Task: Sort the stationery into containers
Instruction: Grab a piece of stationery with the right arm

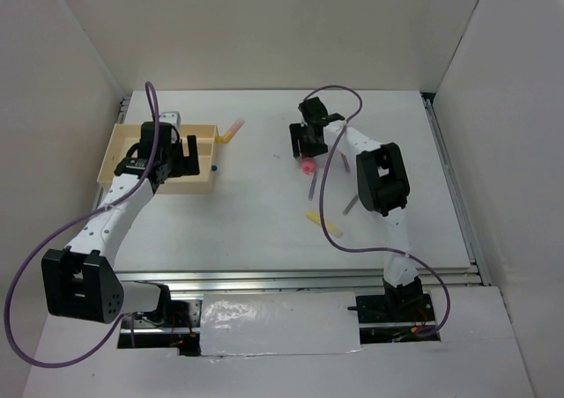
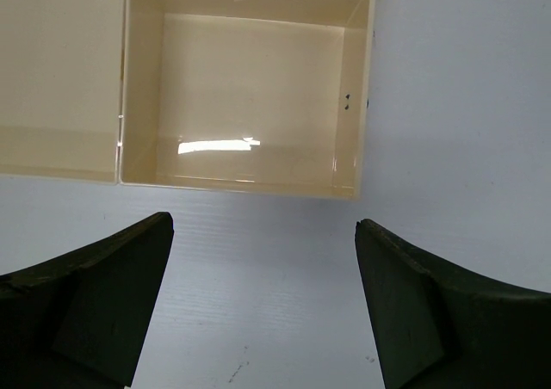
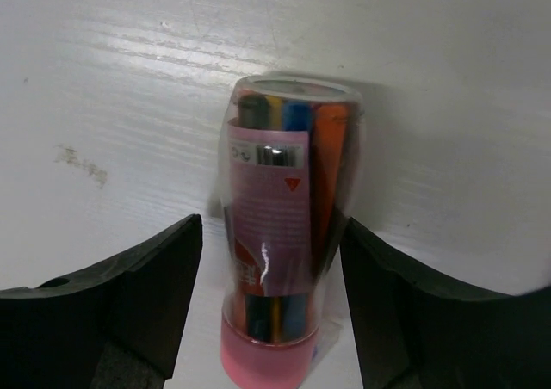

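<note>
A fat clear tube of coloured pens [image 3: 284, 191] with a pink end lies on the white table, seen as a pink spot [image 1: 307, 164] from above. My right gripper [image 3: 271, 225] straddles it, open, with a gap at the left finger and the right finger close against it. A yellow marker [image 1: 323, 223], a grey pen [image 1: 351, 205] and a thin pink pen [image 1: 311, 187] lie nearby. Another yellow marker [image 1: 230, 132] rests by the tan tray [image 1: 113, 151]. My left gripper [image 2: 263, 234] hangs open just before the tray's wall [image 2: 362, 105], holding nothing.
A small blue bit [image 1: 214, 166] lies by the tray's right wall. White walls enclose the table on three sides. The right arm's purple cable [image 1: 330, 195] loops over the loose pens.
</note>
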You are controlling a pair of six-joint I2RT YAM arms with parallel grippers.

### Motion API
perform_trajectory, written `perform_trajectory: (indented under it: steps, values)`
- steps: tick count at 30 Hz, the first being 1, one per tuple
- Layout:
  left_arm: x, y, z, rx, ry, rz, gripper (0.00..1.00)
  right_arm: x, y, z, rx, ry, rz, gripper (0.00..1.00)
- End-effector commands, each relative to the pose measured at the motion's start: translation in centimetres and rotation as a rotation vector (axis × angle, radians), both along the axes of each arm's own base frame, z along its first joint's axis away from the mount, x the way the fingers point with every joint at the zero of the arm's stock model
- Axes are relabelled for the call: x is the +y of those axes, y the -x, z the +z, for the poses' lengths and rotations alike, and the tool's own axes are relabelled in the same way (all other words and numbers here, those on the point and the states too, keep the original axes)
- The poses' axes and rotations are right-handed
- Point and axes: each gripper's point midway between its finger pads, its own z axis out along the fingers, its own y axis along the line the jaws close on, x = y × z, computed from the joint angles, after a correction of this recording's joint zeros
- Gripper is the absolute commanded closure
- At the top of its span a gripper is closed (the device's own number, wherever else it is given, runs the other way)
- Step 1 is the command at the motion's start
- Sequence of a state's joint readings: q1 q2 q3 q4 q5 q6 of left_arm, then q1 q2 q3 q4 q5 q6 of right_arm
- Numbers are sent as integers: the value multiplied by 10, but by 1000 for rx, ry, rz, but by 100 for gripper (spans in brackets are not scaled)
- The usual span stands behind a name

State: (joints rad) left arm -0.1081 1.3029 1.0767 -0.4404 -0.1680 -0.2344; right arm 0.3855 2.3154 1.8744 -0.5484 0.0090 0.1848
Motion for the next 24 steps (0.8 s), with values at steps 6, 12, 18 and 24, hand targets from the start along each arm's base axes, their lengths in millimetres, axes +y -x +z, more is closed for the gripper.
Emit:
perform_trajectory:
  steps: [6,12,18,24]
  values:
    - [-9,0,13,-80,0,-164,1,24,3,9,-10,-6,122,49]
    - [-26,16,35,-261,-99,-414,11,59,27,43,-24,-111,285,81]
    - [-56,44,50,-361,-283,-837,17,95,88,90,6,-280,534,100]
    - [-87,96,61,-623,-616,-1238,16,123,162,125,222,-555,763,100]
